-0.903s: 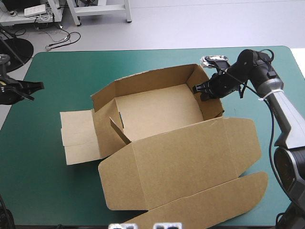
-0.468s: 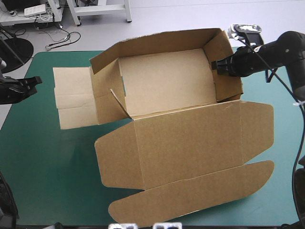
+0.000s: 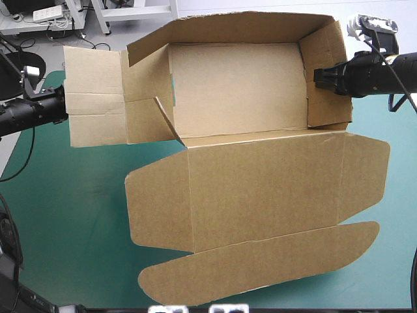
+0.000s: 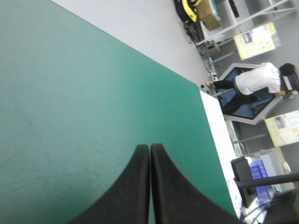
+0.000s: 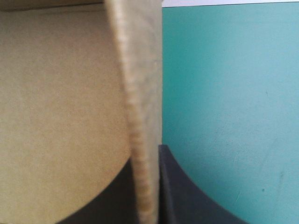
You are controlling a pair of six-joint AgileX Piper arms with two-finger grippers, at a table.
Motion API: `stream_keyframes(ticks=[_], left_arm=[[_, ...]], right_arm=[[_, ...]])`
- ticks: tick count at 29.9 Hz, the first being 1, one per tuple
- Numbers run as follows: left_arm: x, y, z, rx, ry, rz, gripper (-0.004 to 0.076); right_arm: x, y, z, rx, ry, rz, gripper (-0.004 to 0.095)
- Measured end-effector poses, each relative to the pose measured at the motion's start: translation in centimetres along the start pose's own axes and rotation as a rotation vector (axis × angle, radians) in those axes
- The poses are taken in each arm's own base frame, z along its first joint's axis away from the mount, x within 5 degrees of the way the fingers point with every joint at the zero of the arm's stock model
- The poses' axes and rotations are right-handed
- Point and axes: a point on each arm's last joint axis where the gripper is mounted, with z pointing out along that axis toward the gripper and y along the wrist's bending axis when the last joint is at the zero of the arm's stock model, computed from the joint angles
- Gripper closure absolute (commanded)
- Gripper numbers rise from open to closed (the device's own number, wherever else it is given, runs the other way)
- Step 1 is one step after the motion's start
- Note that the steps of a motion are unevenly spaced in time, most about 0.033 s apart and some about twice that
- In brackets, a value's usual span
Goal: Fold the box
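Observation:
The brown box (image 3: 241, 98) is an open tray held tilted up over the table's far half. Its wide lid (image 3: 260, 189) and curved tuck flap (image 3: 260, 261) hang toward the near edge. My right gripper (image 3: 319, 77) is shut on the box's right end wall; in the right wrist view that wall (image 5: 140, 93) runs edge-on between the black fingers of the gripper (image 5: 150, 156). The flat left flap (image 3: 94, 98) sticks out sideways. My left gripper (image 3: 63, 107) sits right at that flap's outer edge, shut and holding nothing; the left wrist view shows the left gripper (image 4: 149, 147) over bare cover.
The teal-green cover (image 3: 65, 215) shows at the near left and along the right side (image 3: 391, 130). The raised box hides the table's far edge in the middle.
My right gripper has lifted the box up and toward the far edge, so it looms larger. The left arm has come in from the left edge to the box's left flap.

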Motion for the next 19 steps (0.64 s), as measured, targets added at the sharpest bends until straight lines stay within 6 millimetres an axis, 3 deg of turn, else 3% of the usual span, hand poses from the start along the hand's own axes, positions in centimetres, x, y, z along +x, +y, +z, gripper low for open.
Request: stream_keyframes(ticks=[4,8,19], left_arm=[[1.0,-2.5,2.5,0.095,0.045,0.02,0.0724],[2.6,-6.3,4.3,0.196,0.094,0.081,0.0724],[5.0,-14.4,0.8,0.297,0.065,0.281,0.0724]], right_arm=[[0.0,0.1,0.0,-0.007,-0.001,0.001,0.0922],[0.0,0.0,0.0,-0.005,-0.001,0.0,0.0922],[-0.2,-0.3,0.5,0.028,-0.011,-0.013,0.0922]])
